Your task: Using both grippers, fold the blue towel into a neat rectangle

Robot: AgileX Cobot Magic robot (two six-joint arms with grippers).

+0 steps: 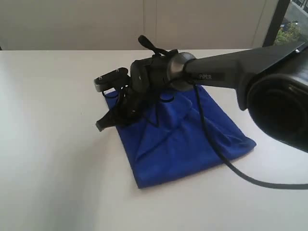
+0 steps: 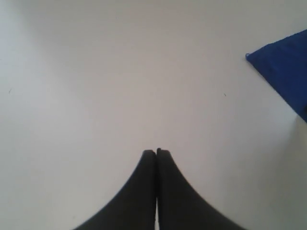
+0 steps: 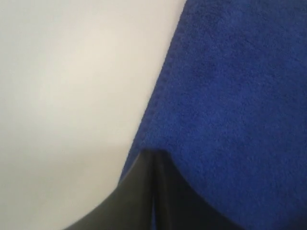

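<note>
The blue towel (image 1: 183,139) lies creased on the white table (image 1: 53,159), its folds running toward its left edge. My right arm reaches across it from the right. The right gripper (image 1: 102,125) is low at that left edge. In the right wrist view the gripper (image 3: 153,152) is shut, its tips pinching the hem of the towel (image 3: 230,96). My left gripper (image 2: 156,151) is shut on nothing above bare table. One corner of the towel (image 2: 285,72) shows well away from it. The left gripper does not appear in the exterior view.
A black cable (image 1: 226,163) from the right arm trails over the towel and onto the table at the right. The table's far edge meets a pale wall (image 1: 96,24). A window strip (image 1: 288,24) is at the back right.
</note>
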